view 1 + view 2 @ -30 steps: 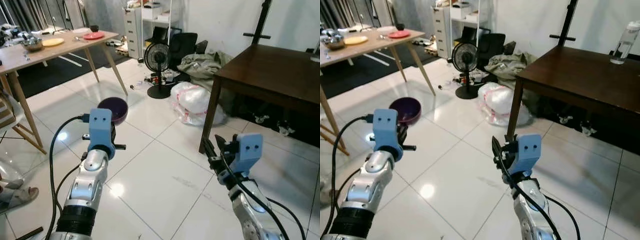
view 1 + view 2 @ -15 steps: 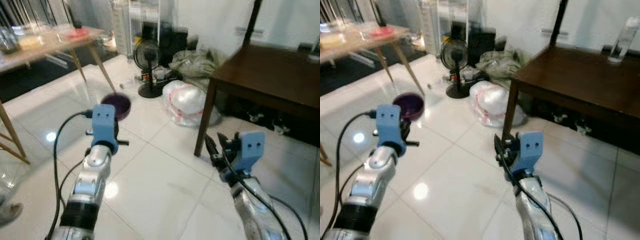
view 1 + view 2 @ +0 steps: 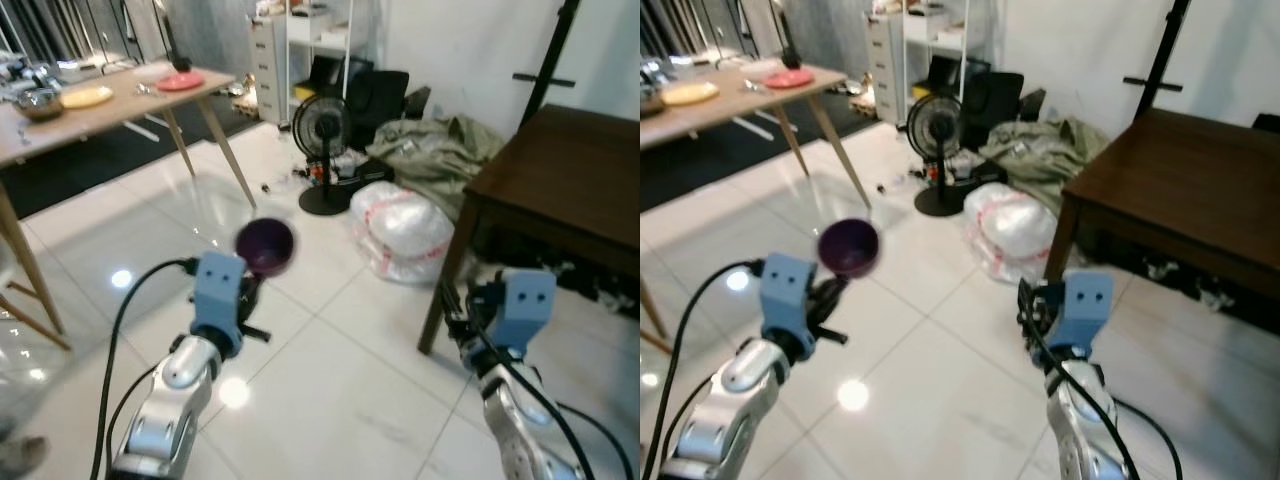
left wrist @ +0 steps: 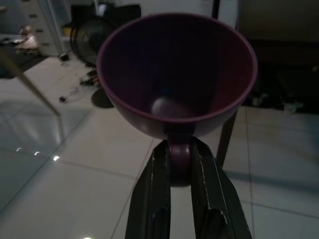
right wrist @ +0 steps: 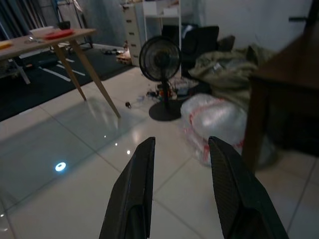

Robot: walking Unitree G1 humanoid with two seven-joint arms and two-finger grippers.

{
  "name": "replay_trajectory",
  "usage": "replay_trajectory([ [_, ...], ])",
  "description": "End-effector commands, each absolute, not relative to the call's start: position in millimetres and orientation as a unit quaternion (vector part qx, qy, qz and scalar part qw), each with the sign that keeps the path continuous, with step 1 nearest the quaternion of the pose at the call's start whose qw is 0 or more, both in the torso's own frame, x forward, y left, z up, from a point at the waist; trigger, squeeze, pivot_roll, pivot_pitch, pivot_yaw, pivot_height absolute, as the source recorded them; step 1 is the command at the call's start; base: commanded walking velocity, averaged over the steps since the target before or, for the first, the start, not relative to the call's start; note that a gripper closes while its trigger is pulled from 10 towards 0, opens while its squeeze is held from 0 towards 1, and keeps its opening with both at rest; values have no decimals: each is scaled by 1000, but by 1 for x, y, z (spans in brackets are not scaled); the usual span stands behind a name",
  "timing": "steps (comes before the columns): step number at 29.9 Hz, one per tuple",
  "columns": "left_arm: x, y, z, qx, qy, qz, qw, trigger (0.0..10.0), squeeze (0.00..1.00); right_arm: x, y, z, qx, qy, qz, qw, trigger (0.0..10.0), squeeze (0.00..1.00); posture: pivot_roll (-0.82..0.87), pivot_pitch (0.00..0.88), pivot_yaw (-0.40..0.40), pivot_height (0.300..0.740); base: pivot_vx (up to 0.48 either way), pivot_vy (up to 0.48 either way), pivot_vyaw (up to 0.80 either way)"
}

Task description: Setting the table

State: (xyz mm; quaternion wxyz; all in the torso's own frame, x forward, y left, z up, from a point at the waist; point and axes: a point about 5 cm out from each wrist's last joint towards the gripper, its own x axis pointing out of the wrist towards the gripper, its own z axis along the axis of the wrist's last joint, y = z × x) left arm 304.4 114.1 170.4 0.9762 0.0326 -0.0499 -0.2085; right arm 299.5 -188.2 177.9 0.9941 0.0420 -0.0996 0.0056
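Note:
A dark purple bowl (image 3: 266,246) hangs in front of me above the white floor, and my left gripper (image 4: 179,167) is shut on its foot, its black fingers (image 4: 149,194) pinching the base. My right gripper (image 5: 179,189) is held out at the right with its two fingers apart and nothing between them; its blue wrist block (image 3: 525,298) shows low right. A dark brown table (image 3: 575,185) stands at the right. A light wooden table (image 3: 95,105) at the far left carries a red plate (image 3: 181,81), a yellow plate (image 3: 86,97) and a metal bowl (image 3: 38,100).
A black floor fan (image 3: 320,135) stands ahead, with a white plastic bag (image 3: 405,225) and a heap of grey cloth (image 3: 435,150) beside the dark table's leg (image 3: 445,290). White drawers and shelves (image 3: 290,50) line the back wall. Open tiled floor (image 3: 340,400) lies before me.
The whole view has swung, so the camera has moved. The dark table now sits further right and nearer. The purple bowl stays in my left gripper, and the right gripper stays open.

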Motion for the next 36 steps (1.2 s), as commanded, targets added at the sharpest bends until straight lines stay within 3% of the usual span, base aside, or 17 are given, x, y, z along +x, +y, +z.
replay_trajectory([
  [1, 299, 116, 166, 38, -42, -211, 976, 10000, 0, 297, -183, 173, 43, -93, 11, 995, 10000, 0, -52, 76, 107, 740, 480, 0, 0],
  [36, 298, 121, 170, 56, -74, -137, 986, 10000, 0, 297, -176, 175, 23, -92, 41, 995, 10000, 0, -49, 74, 90, 740, 480, 0, 0],
])
